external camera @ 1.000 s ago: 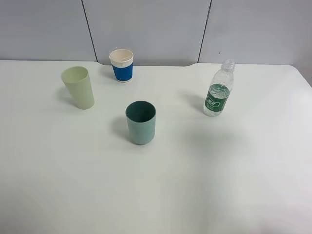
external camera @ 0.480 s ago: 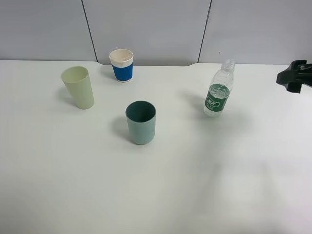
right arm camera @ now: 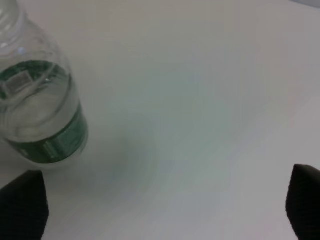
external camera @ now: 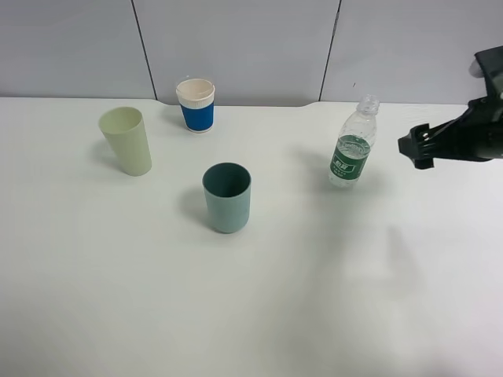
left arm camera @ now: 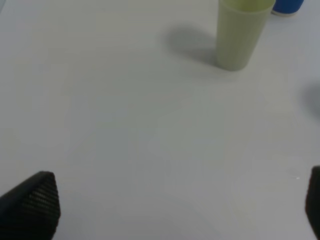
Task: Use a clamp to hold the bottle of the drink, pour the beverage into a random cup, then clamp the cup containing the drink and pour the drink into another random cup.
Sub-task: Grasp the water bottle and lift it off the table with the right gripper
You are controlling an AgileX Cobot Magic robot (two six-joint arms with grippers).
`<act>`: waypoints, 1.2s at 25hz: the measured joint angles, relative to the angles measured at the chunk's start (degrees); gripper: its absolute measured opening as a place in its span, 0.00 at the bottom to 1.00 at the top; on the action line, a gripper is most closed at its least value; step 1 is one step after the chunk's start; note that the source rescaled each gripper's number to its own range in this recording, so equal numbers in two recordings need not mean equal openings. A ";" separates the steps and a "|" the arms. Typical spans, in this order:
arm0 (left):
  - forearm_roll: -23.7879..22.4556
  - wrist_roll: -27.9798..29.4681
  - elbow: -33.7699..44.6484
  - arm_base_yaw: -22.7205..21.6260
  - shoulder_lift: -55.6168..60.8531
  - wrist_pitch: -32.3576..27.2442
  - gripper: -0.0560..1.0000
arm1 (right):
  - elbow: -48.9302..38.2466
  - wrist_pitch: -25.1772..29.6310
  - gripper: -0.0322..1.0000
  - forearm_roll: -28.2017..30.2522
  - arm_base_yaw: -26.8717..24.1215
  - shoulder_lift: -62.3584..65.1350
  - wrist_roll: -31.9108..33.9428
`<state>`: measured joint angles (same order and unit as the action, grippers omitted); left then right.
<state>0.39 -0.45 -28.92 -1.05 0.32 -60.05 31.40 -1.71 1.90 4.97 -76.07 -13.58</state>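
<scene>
A clear plastic bottle with a green label and no cap stands upright at the right of the white table; it also shows in the right wrist view. Three cups stand to its left: a teal cup in the middle, a pale green cup at the left, also in the left wrist view, and a blue-and-white paper cup at the back. My right gripper is open and empty, a little to the right of the bottle. My left gripper is open and empty over bare table.
The white table ends at a grey panelled wall at the back. The blue paper cup's base shows beyond the pale green cup in the left wrist view.
My right arm has come into the exterior view from the right edge and moved left towards the bottle. The bottle and the cups have not moved.
</scene>
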 joint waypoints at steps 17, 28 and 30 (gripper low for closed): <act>0.00 0.00 0.00 0.00 0.00 0.00 1.00 | -3.29 -23.49 0.89 1.22 2.54 -17.33 -0.56; 0.00 0.00 0.00 0.00 0.00 0.00 1.00 | -3.39 -40.83 0.89 7.82 2.54 -30.08 -0.56; 0.00 0.00 0.00 0.00 0.00 0.00 1.00 | -3.34 -44.92 0.89 7.91 2.54 -31.94 -0.56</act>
<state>0.39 -0.45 -28.92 -1.05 0.32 -60.05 28.06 -46.63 9.81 7.51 -108.01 -14.14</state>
